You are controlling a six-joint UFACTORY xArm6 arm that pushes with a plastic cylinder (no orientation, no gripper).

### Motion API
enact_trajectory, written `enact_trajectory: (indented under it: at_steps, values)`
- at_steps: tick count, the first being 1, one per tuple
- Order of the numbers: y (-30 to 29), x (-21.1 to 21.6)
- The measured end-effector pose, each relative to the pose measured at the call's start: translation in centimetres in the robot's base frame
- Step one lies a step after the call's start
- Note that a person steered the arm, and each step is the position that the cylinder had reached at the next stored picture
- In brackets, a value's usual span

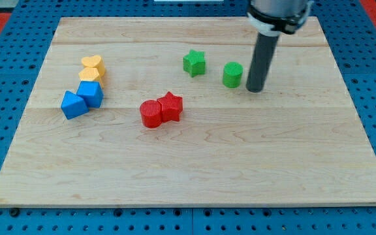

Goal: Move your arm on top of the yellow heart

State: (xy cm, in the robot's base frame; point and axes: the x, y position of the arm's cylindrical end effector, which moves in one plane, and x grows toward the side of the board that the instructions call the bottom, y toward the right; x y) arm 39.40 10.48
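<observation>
At the view's left of the tabletop, the yellow heart is sitting at the back end of a block cluster, lying far left of my tip, which is standing just beside the green cylinder; no claw exists.

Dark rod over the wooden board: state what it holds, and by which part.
Nothing is held. My tip rests on the wooden board, just to the view's right of the green cylinder block, apparently apart from it, far from the yellow heart block.
</observation>
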Motion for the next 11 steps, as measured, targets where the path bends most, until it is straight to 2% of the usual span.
enact_trajectory:
  at_steps: [1,2,3,4,6,7,9,10,11]
  values:
    - [-4.0,-1.7]
    - [-4.2,-1.8]
    - [-0.9,-1.7]
    - [-1.9,-1.5]
    - [-13.9,-0.8]
    - [-18.3,-1.9]
    - [-27.6,-8.6]
    - [-35.2,-10.1]
    - [-40.9,-8.1]
